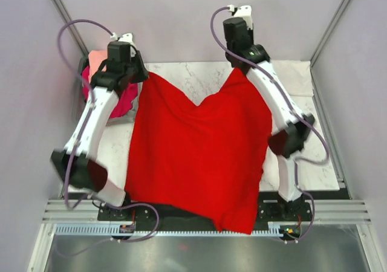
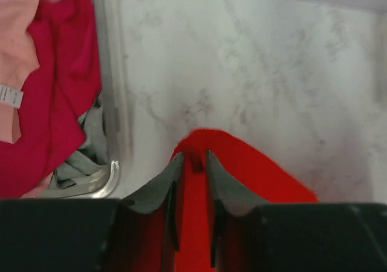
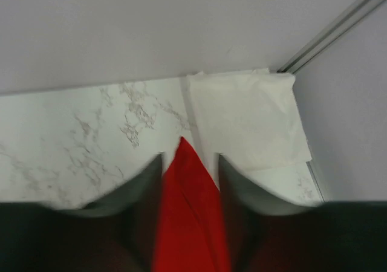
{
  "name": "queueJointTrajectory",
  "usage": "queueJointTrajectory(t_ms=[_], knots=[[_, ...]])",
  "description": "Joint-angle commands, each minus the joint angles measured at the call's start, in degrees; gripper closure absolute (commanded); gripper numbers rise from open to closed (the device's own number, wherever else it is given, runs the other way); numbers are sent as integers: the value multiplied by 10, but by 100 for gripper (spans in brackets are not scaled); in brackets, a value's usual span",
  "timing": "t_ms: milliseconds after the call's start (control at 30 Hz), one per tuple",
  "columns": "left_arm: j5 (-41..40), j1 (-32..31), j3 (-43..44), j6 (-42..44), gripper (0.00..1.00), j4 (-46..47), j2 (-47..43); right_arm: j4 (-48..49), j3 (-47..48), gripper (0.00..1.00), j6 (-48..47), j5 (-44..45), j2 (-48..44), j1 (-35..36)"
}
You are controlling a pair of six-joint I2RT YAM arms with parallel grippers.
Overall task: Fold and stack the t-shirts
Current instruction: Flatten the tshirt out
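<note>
The bright red t-shirt (image 1: 199, 157) is stretched over the marble table, its near end hanging past the front edge. My left gripper (image 1: 144, 75) is just opening, letting go of its far left corner, and red cloth (image 2: 199, 193) shows between the jaws of the left gripper (image 2: 195, 158). My right gripper (image 1: 240, 71) is opening, letting go of its far right corner, with red cloth (image 3: 190, 217) between the jaws of the right gripper (image 3: 190, 158). A folded cream-white t-shirt (image 3: 242, 115) lies at the far right corner (image 1: 295, 74). Magenta-pink (image 2: 60, 90) and peach (image 2: 18, 42) t-shirts lie in a container at far left (image 1: 97, 63).
The container has a metal rim (image 2: 112, 109) and also holds a grey-green cloth (image 2: 91, 142). Bare marble table (image 1: 181, 78) shows between the two grippers. Grey walls and frame posts (image 1: 329, 24) close in the back and sides.
</note>
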Motion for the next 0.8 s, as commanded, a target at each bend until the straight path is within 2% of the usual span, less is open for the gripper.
queueJointTrajectory(t_ms=[0,33,67,100,133,167,233,267,400,567,667,767], knots=[[138,72,30,-68,20,-79,126,-104,132,26,39,-56,99,-24],[142,72,30,-65,19,-78,140,-103,101,19,54,-61,100,-24],[137,71,7,-64,2,-72,140,-98,60,14,71,-62,85,-25],[129,70,-11,-63,0,-61,135,-89,13,13,89,-54,40,-25],[118,70,-29,-63,0,-50,112,-56,-91,13,112,-57,10,-25],[111,70,-52,-64,0,-44,99,-36,-144,13,123,-67,-53,-25],[103,70,-70,-63,0,-44,62,6,-271,13,143,-97,-111,-25],[104,70,-94,-65,0,-44,45,9,-304,13,175,-117,-160,-28],[110,61,-185,-75,2,-19,-36,21,-477,13,239,-222,-247,-31],[124,38,-347,-100,5,40,-118,32,-585,13,274,-295,-264,-44],[138,35,-401,-113,7,70,-114,38,-600,14,275,-339,-222,-69],[144,29,-410,-122,8,92,-86,53,-591,15,265,-371,-173,-96]])
